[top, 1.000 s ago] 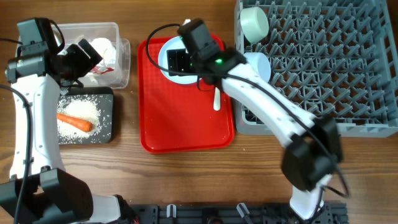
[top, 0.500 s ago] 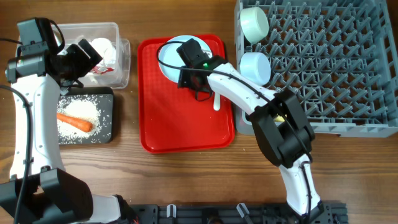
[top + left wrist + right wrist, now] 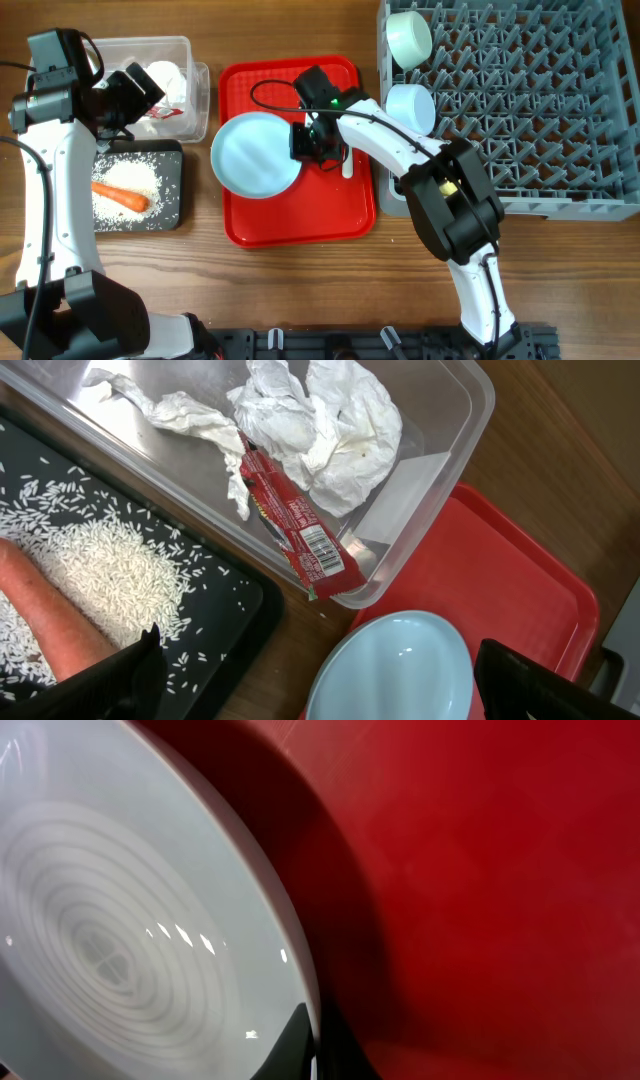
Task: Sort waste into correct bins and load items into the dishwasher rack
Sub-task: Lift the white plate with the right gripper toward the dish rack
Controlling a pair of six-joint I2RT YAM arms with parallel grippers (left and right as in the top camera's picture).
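— Overhead: what does it show?
— The right gripper [image 3: 306, 140] clamps the plate [image 3: 255, 157] by its rim over the red tray [image 3: 300, 215] at mid-table. The plate juts past the tray's left rim. A spoon [image 3: 348, 163] lies on the tray's right side. The rack [image 3: 540, 110] fills the far right corner, with two bowls [image 3: 408, 36] [image 3: 411, 106] at its left end. Along the left edge, the tub [image 3: 196, 110] sits toward the far side. The black tray [image 3: 172, 205] sits just nearer, holding the carrot [image 3: 120, 196] and rice [image 3: 140, 176].
— And the left wrist?
— The left gripper [image 3: 320, 650] hangs with its fingers spread wide, above the tub's corner. The wrapper [image 3: 290, 520] and paper [image 3: 330, 425] lie inside the tub. The plate shows at the bottom, across the red tray's edge.
— The right wrist?
— The plate's rim in close-up, pinched at a dark finger [image 3: 300, 1042]. The plate is tilted up off the red tray, with shadow beneath it.
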